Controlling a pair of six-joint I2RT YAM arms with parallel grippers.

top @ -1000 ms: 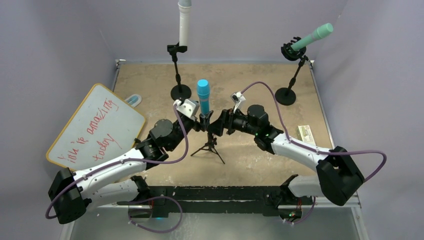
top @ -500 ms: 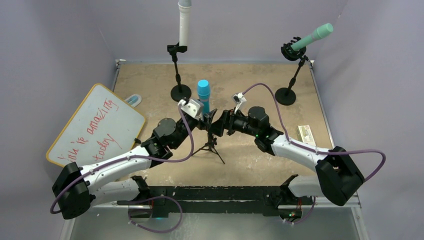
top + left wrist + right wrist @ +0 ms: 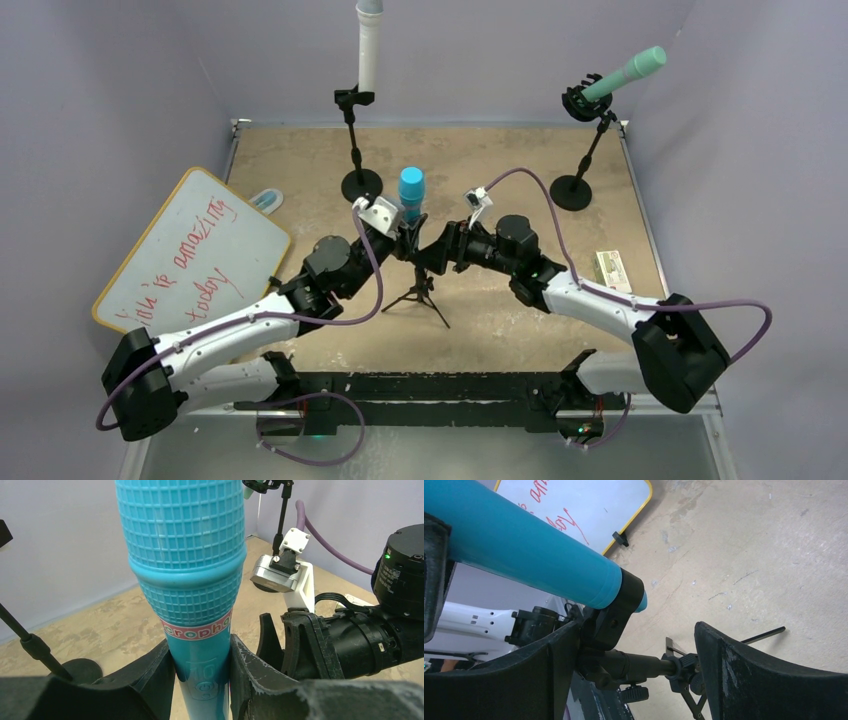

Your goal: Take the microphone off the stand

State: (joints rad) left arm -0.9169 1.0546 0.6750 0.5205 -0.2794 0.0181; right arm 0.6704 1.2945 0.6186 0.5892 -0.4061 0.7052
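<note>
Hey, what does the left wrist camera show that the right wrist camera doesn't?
Only left wrist: the mesh head of the blue microphone, its label band, and the left jaws pinching its body from both sides. Only right wrist: the stand clip holding the microphone's lower end, the tripod legs, and the whiteboard. Both: the microphone's blue body.
</note>
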